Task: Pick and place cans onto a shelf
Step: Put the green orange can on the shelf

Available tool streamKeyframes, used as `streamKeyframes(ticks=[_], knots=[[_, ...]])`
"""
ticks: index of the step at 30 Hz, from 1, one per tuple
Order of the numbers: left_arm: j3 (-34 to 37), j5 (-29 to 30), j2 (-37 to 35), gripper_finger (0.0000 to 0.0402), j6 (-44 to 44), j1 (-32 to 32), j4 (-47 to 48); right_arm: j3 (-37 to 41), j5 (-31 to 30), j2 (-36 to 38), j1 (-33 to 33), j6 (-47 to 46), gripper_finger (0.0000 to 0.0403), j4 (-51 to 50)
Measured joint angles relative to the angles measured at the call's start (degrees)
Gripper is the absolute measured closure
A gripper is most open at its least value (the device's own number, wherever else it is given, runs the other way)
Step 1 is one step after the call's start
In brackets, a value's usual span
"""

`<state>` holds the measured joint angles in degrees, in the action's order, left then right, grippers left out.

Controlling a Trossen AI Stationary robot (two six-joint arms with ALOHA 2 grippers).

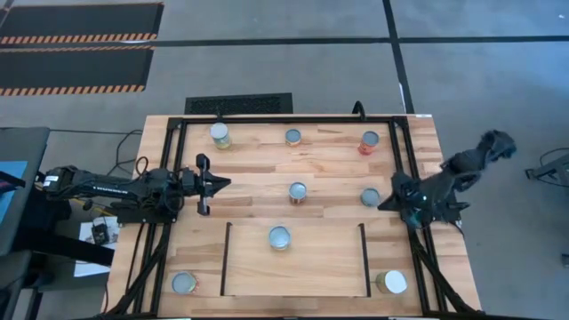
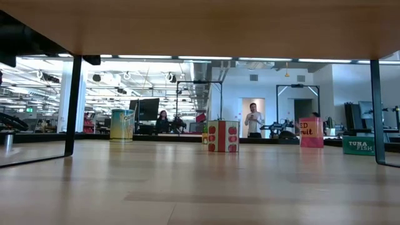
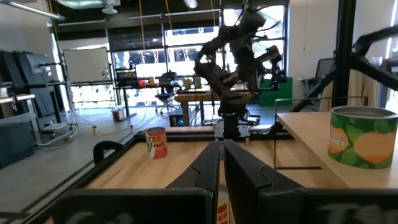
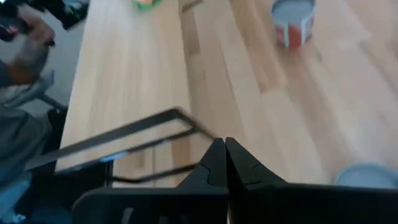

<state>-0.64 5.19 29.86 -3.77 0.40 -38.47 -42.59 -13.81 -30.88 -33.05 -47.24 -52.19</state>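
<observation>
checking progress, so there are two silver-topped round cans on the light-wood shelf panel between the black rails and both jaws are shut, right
Not quite: only one silver-topped round can sits on the light-wood shelf panel between the black rails, as the high view shows. The other cans stand outside it. Both sets of jaws are indeed shut.

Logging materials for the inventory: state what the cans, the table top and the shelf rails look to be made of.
Cans: apparently metal, dull silver-grey tops, with printed, probably paper labels. Table top: light wood, visible grain and plank seams, satin finish. Shelf rails: thin black bars, probably painted metal; it cannot be told for certain.
</observation>
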Motion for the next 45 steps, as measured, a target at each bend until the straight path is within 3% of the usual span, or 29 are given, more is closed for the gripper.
streamKeyframes(ticks=[14, 18, 23, 28, 35, 45], knots=[[0.0, -0.2, 0.0, 0.0388, 1.1, 0.0, 0.6, -4.8, -11.3, -22.7, -39.9, -52.2, 0.0402, -7.6], [0.0, -0.4, 0.0, 0.0388, 2.3, 0.0, 0.6, -7.8, -9.9, -30.5, -45.0, -63.4, 0.0398, -7.1], [0.0, -0.4, 0.0, 0.0388, 3.0, 0.0, 0.6, -13.1, -7.0, -38.9, -45.0, -69.4, 0.0354, -8.6], [0.0, -0.4, 0.0, 0.0388, 4.1, 0.0, 0.6, -15.0, -0.6, -43.4, -41.0, -65.7, 0.0302, -8.5], [0.0, -0.3, 0.0, 0.0388, 4.6, 0.0, 0.6, -16.8, 5.8, -45.9, -34.3, -52.5, 0.0239, -6.3], [0.0, -0.3, 0.0, 0.0388, 4.4, 0.0, 2.6, -16.8, 10.0, -49.0, -29.1, -39.2, 0.025, -5.9]])
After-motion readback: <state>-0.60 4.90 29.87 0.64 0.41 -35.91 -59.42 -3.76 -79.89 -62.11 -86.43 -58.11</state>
